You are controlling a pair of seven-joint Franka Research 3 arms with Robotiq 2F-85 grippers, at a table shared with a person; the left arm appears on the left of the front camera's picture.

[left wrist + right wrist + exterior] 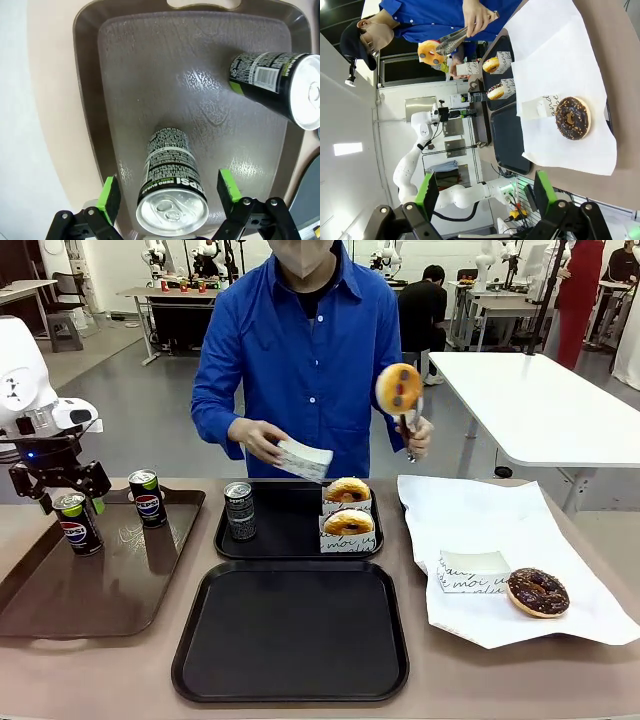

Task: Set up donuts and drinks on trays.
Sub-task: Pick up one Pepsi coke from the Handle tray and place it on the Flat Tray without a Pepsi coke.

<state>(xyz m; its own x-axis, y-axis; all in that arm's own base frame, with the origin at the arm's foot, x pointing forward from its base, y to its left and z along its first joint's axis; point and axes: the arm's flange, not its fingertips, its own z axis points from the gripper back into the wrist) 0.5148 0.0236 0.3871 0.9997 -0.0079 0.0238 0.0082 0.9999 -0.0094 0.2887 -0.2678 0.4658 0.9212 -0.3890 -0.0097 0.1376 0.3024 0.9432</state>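
Left gripper [71, 504] released, pads [108, 194] straddling slim dark can [77, 523] on textured brown tray [60, 610]. Right gripper [487, 192] released, empty. Far matte black tray [290, 548] holds grey can [240, 510], two glazed donuts [348, 490] in paper holders [350, 537].

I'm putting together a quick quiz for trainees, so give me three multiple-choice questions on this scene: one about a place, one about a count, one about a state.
1. Where does the chocolate-iced donut lie? A) on the white paper B) on a black tray C) in the tongs
2. How many cans stand on the brown tray? A) one B) two C) three
3. How is the robot's left hand? A) shut on a donut B) open around a can C) shut on nothing
Answers: 1 A, it rests on that sheet; 2 B, two logo cans stand there; 3 B, its green pads stand clear on either side of the can.
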